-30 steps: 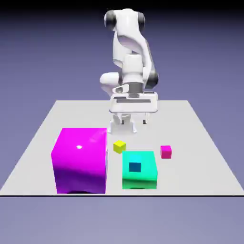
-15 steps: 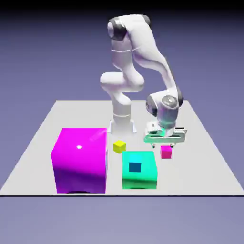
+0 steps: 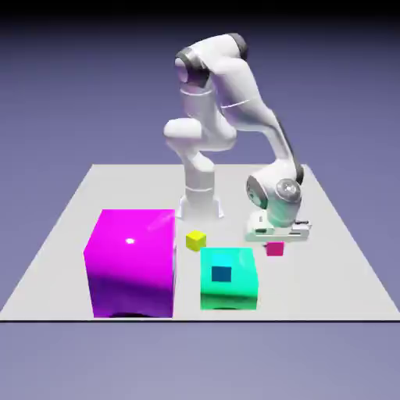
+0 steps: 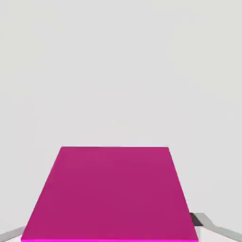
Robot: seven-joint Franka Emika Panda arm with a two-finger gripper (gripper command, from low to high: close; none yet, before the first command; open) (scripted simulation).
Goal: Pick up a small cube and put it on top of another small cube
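Note:
The small cube (image 3: 275, 250), tiny and magenta-pink, sits on the table toward the exterior view's right. My gripper (image 3: 275, 241) has come down right over it and is shut on it. In the hand view the small cube (image 4: 111, 194) fills the lower middle, and a grey fingertip (image 4: 206, 222) shows at its right side. A tiny yellow cube (image 3: 195, 240) lies to the exterior view's left of it. A small blue cube (image 3: 222, 273) rests on top of the teal block (image 3: 234, 293).
A huge magenta block (image 3: 131, 262) stands at the front left of the grey table (image 3: 328, 273), close beside the teal block. The robot's base (image 3: 200, 205) rises behind the yellow cube.
The arm swung from the table's middle to the exterior view's right, dropped onto the small magenta-pink cube, and the jaws went from open to shut on it.

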